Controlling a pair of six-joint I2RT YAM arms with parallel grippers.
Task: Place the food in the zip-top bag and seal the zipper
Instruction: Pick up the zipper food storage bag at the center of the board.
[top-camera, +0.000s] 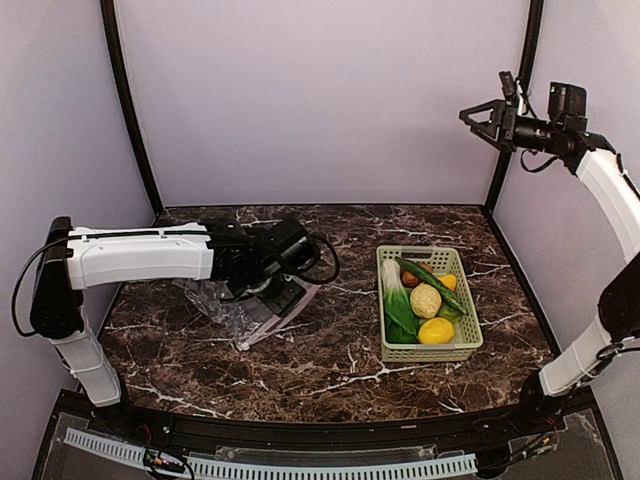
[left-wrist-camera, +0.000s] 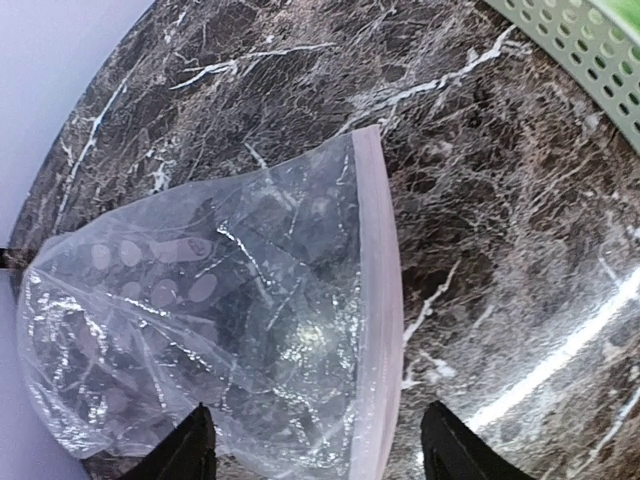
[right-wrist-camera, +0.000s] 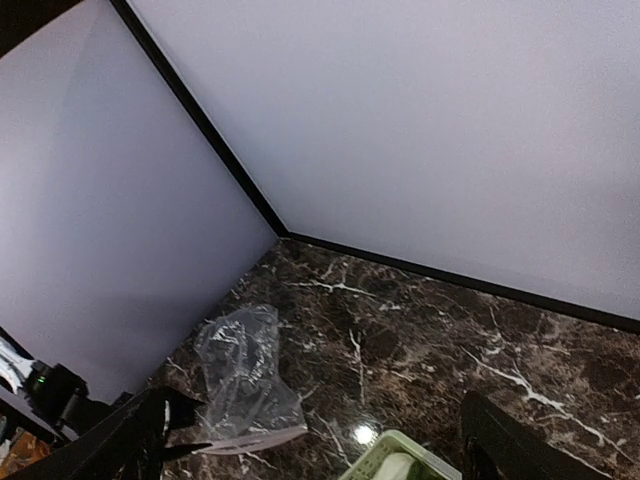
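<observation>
Clear zip-top bag (left-wrist-camera: 220, 300); food (top-camera: 425, 300) in green basket (top-camera: 430, 352)

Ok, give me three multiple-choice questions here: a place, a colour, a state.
1. Where is the clear dotted plastic bag? A) flat on the dark marble table, left of the light green slotted plastic basket B) in that basket C) off the table
2. What colour is the toy fruit at the basket's near end? A) purple B) yellow C) blue
3. What does the bag hold? A) one fruit B) all the food C) nothing
Answers: A, it lies beside the basket; B, that fruit is yellow; C, the toy food all sits in the basket.
</observation>
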